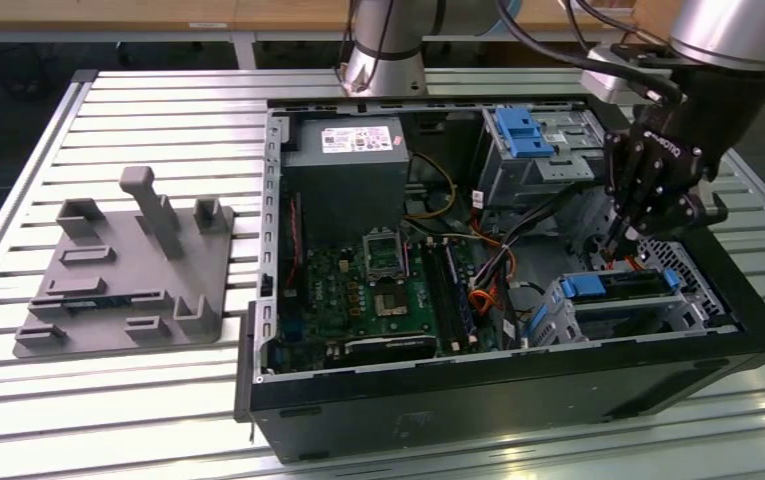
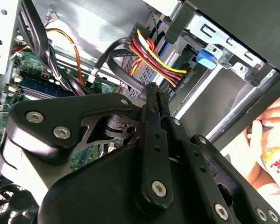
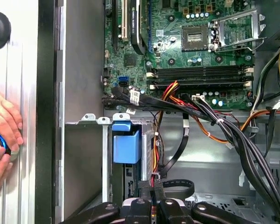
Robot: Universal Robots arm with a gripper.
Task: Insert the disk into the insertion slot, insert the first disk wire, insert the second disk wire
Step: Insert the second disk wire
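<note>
We see an open black computer case lying on a table of silver metal slats. The black robot gripper reaches down into the case, near the side on the exterior view's right. In the second wrist view its two thin black fingers are pressed close together, and in the first wrist view they pinch something small and dark with red and yellow wires, but we cannot tell for sure what it is. The flat silver-grey disk with its bright blue plastic rail already sits inside the boxy grey metal slot with the little holes in its walls, just under the gripper. In the first wrist view we see the blue end of the disk beside the grey metal wall. A bunch of red, yellow and black wires hangs right in front of the fingers. The green board with many small parts fills the middle of the case. A grey plastic holder with posts rests on the table, well apart from the case. A person's hand rests outside the case wall.
</note>
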